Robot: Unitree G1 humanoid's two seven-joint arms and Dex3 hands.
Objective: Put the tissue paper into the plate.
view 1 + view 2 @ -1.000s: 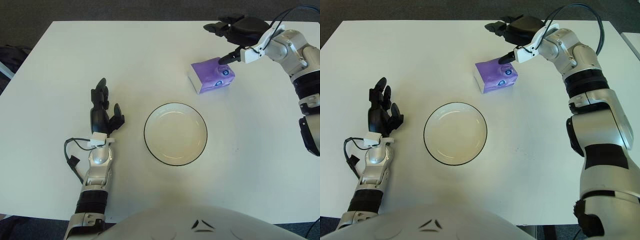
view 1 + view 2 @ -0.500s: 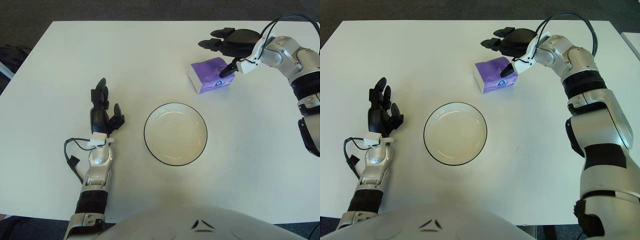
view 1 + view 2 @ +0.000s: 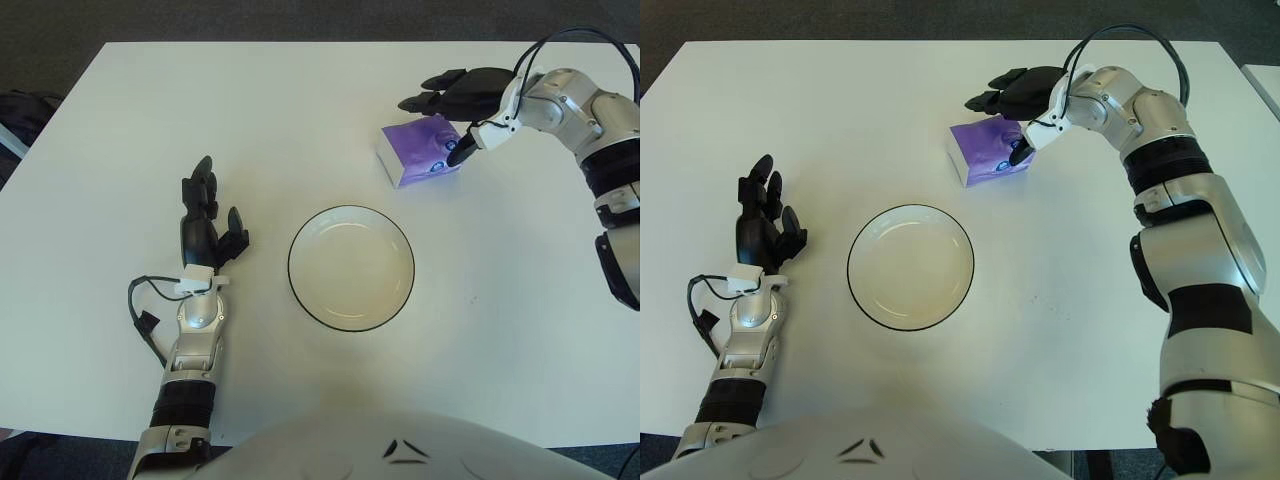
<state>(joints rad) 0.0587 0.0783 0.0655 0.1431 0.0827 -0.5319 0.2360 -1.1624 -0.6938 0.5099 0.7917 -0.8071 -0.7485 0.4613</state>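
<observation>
The purple tissue pack (image 3: 418,152) lies on the white table, up and to the right of the plate. My right hand (image 3: 436,128) hovers over it with fingers spread. The black fingers (image 3: 432,100) reach past the pack's far edge and the thumb (image 3: 462,150) points down at its right side. I see no firm grasp. The round white plate (image 3: 296,240) with a dark rim sits empty at the table's centre. My left hand (image 3: 207,225) shows left of the plate, fingers relaxed and holding nothing.
A black cable (image 3: 143,318) loops beside my left wrist. The table's far edge (image 3: 300,43) runs just behind the pack, with dark floor beyond. My right forearm (image 3: 590,110) comes in from the right edge.
My right hand has come down and closer over the tissue pack, its thumb now beside the pack's right side. The pack, the plate and my left hand have not moved.
</observation>
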